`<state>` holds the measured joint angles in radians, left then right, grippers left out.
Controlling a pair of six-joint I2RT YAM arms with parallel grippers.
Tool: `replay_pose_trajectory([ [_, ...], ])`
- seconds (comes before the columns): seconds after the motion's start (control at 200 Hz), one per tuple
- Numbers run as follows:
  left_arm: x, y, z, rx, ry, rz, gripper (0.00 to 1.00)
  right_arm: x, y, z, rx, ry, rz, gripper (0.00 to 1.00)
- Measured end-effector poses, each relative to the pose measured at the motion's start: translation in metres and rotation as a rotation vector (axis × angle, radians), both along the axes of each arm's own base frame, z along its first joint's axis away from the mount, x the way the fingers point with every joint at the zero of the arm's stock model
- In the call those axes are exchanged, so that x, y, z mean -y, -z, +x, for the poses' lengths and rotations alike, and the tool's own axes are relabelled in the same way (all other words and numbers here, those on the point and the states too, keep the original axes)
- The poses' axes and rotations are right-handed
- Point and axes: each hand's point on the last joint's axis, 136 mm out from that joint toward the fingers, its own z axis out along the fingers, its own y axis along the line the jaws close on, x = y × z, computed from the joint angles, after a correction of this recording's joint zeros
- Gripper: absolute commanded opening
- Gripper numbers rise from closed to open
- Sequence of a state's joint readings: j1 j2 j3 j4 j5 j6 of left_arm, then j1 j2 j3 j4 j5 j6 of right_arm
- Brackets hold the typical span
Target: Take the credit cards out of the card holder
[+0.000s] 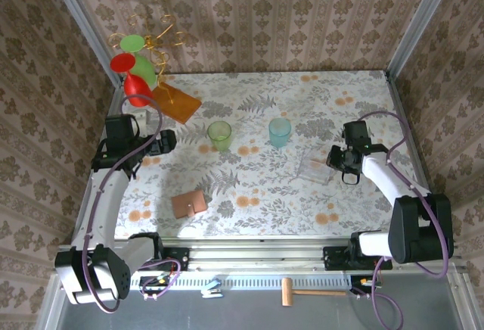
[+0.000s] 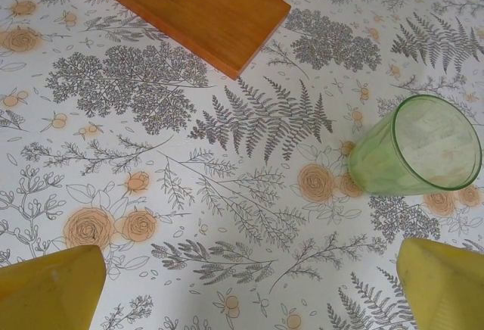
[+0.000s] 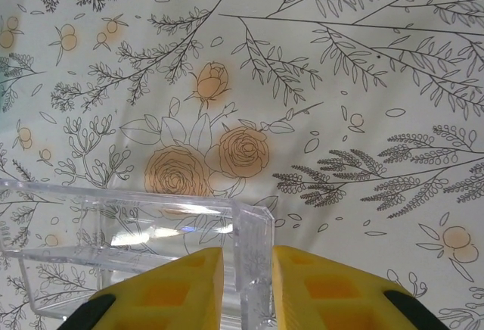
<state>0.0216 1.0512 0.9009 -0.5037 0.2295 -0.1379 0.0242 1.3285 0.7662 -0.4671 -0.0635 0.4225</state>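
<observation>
The right pincer (image 3: 247,292) is closing on the near wall of a clear box (image 3: 136,247). Its yellow pads sit on either side of the wall, and the frame's lower edge cuts them off. The box reaches away to that pincer's left. Its see-through walls are hard to trace against the flowered bench (image 1: 265,194).

The left pincer (image 2: 249,292) stands wide open with nothing between its fingertips (image 2: 53,288) – only their yellow ends show, in the wrist view's lower corners. A green cup (image 2: 416,148) is ahead of it and to its right, apart from it. A wooden board (image 2: 189,4) lies farther ahead, cut off at the top.

From above, the card holder (image 1: 188,204) lies on the bench behind the left pincer, toward the arm bases, and far to the left of the right pincer, well apart from both. It is too small there to tell whether it holds cards.
</observation>
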Motion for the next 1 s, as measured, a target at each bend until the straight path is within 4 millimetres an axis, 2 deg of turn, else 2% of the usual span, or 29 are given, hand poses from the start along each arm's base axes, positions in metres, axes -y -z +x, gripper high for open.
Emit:
replay_pose_trajectory([
  [0.255,0.0,0.0,-0.001,0.002,-0.001,0.0,1.0,-0.001,0.006,0.005,-0.003,-0.002,0.0,0.2],
  [0.635,-0.004,0.0,0.0,0.002,-0.013,0.0,1.0,-0.005,0.006,0.009,0.009,-0.011,-0.002,0.08],
  [1.0,-0.004,0.0,0.0,0.003,-0.012,-0.007,1.0,-0.026,0.005,0.006,0.006,-0.055,-0.016,0.07],
])
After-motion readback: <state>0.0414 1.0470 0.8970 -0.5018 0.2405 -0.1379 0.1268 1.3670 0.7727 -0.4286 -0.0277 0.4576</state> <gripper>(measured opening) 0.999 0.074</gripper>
